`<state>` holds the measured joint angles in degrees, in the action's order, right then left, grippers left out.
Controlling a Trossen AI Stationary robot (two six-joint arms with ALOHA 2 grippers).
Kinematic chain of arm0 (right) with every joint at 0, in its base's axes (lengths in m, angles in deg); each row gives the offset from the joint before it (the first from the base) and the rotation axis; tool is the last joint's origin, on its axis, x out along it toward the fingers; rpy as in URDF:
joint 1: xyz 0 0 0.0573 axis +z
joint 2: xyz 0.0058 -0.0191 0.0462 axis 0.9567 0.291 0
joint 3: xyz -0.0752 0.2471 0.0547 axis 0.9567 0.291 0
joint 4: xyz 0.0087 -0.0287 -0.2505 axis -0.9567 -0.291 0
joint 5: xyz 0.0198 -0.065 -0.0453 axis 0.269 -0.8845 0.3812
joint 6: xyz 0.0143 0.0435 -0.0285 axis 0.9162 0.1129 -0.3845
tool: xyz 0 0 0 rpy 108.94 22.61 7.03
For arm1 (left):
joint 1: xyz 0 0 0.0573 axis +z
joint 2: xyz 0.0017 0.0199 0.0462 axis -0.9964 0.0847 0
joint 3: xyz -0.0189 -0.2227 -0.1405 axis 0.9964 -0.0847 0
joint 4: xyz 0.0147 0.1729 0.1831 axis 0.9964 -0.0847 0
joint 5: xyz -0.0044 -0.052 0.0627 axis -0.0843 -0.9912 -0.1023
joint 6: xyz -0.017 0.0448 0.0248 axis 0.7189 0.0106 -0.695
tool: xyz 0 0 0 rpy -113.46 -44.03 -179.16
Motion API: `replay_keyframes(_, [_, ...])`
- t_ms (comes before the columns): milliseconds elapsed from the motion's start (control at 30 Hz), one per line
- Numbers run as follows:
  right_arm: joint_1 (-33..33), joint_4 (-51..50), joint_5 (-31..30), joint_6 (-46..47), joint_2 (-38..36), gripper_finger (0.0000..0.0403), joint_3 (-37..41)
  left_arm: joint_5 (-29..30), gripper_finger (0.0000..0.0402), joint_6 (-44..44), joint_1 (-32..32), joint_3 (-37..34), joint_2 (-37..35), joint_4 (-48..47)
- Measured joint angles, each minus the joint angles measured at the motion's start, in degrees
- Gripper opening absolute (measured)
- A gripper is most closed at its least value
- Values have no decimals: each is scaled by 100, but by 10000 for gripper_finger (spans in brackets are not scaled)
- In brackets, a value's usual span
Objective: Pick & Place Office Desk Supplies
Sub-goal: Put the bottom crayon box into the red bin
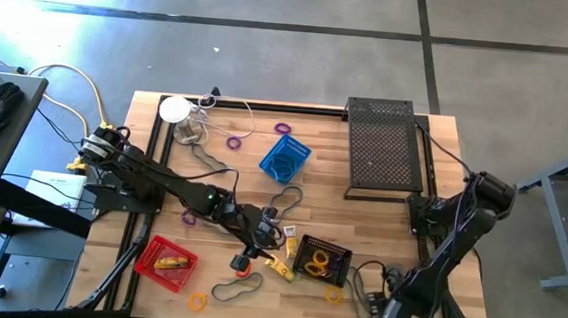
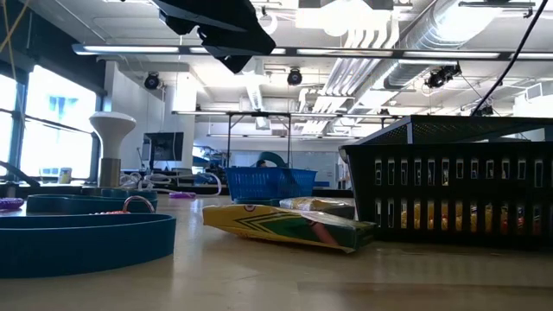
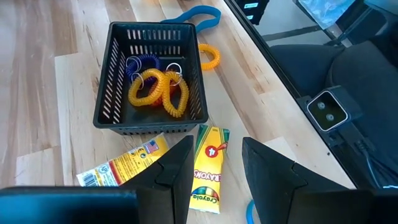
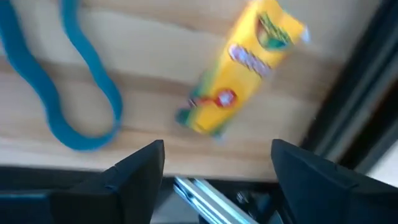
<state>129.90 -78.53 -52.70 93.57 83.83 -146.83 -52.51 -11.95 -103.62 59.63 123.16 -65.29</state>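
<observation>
My left gripper [image 1: 263, 243] [image 3: 217, 142] hovers open over the table's middle, above a yellow crayon box [image 3: 208, 168] lying flat on the wood. A second crayon box [image 3: 121, 167] lies beside it. Just beyond stands a black mesh basket [image 3: 152, 74] [image 1: 322, 259] with yellow coil rings [image 3: 158, 90] inside. My right gripper [image 1: 379, 308] [image 4: 217, 146] is open near the front right corner and points down. Below it show another yellow crayon box [image 4: 242, 68], blurred, and a blue band loop [image 4: 81, 93] lying on the wood.
A red basket [image 1: 167, 261] stands front left, a blue basket [image 1: 284, 159] at the middle, and a large black mesh tray [image 1: 380, 146] far right. Grey band loops [image 1: 235, 291], purple rings [image 1: 235, 141] and an orange ring [image 1: 197, 300] lie scattered. A white disc with cables [image 1: 175, 109] sits far left.
</observation>
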Motion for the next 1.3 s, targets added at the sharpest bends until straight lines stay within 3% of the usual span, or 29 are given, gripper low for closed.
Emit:
replay_keyframes(100, [0,-53,-175,211,83,274,0,0,132,11,0,0,0,0])
replay_keyframes(300, [-67,-72,256,283,299,271,0,0,132,11,0,0,0,2])
replay_keyframes(500, [-106,-119,-9,364,445,270,-2,2,132,11,0,0,0,2])
replay_keyframes(733, [-109,-139,364,455,743,270,-2,4,132,9,0,0,0,2])
replay_keyframes(1000, [-112,-97,72,407,772,270,-2,3,132,9,0,0,0,2])
replay_keyframes(1300, [-105,-345,340,448,772,270,0,4,132,7,0,0,0,2])
